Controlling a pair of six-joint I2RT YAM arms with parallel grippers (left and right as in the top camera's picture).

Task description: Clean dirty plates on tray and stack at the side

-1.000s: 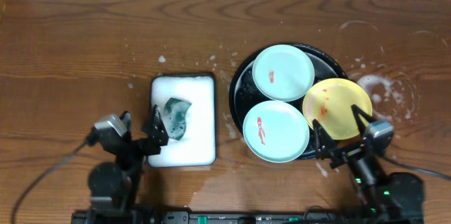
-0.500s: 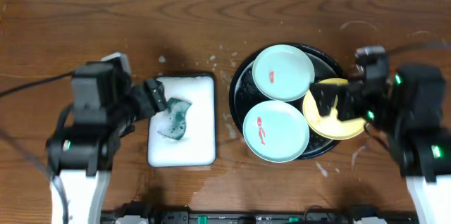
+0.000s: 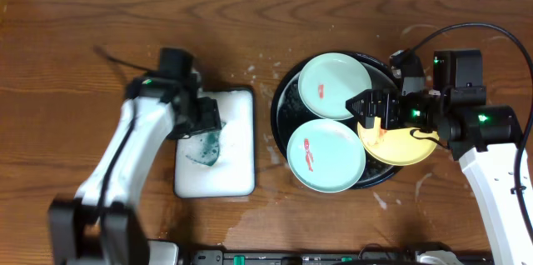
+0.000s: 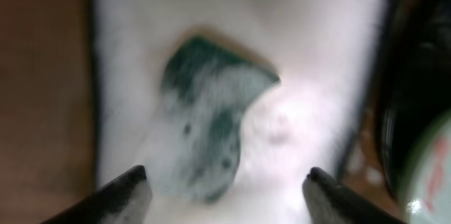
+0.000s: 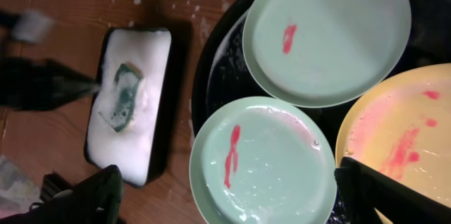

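Sponge pickup stage: left tool (image 4: 225,183) hangs spread over green sponge (image 4: 211,125) in foam dish (image 3: 235,175). Right tool (image 5: 229,180), spread, hovers by yellow plate (image 3: 408,147); smeared mint plates (image 3: 326,155) share black tray (image 3: 286,102). Next, probably: lower left, pinch sponge.

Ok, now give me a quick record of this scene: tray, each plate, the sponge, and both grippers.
tray: black round tray, holding all three plates
far mint plate: one red smear
near mint plate: one red streak, overlapping the far one's edge
yellow plate: at the tray's right rim, red smears, partly under the right gripper
sponge: green, lying in foam in the black dish left of the tray
left gripper: open, above the sponge
right gripper: open, over the yellow plate's edge
stack at the side: none yet
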